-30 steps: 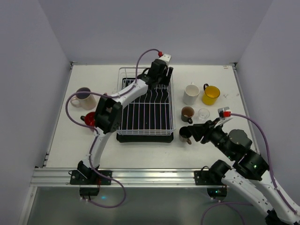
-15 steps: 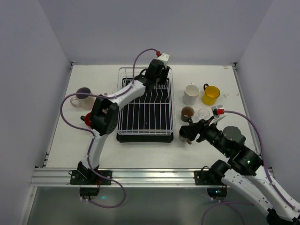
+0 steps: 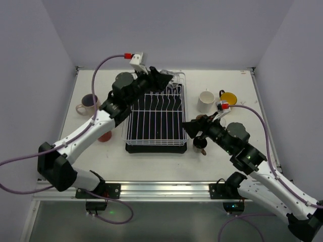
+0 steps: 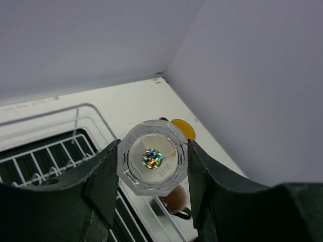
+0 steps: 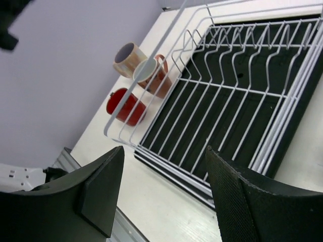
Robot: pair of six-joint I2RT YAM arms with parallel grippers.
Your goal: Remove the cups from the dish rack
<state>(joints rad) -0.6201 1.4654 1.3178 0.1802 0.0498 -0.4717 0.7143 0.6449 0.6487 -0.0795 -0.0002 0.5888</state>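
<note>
I see a small clear glass (image 4: 152, 157) in the middle of my left wrist view. The left gripper (image 4: 151, 162) pinches it, I think above the dish rack (image 3: 151, 121). My right gripper (image 5: 164, 196) is spread wide, holding nothing.

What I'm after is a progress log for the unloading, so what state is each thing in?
Left gripper: shut on the glass.
Glass: held between the fingers, base facing the wrist camera.
Right gripper: open, empty.
Dish rack: no cup seen inside; far corner hidden by the arm.
White mug: upright on the table.
Yellow mug: upright on the table.
Beige mug: upright on the table.
</note>
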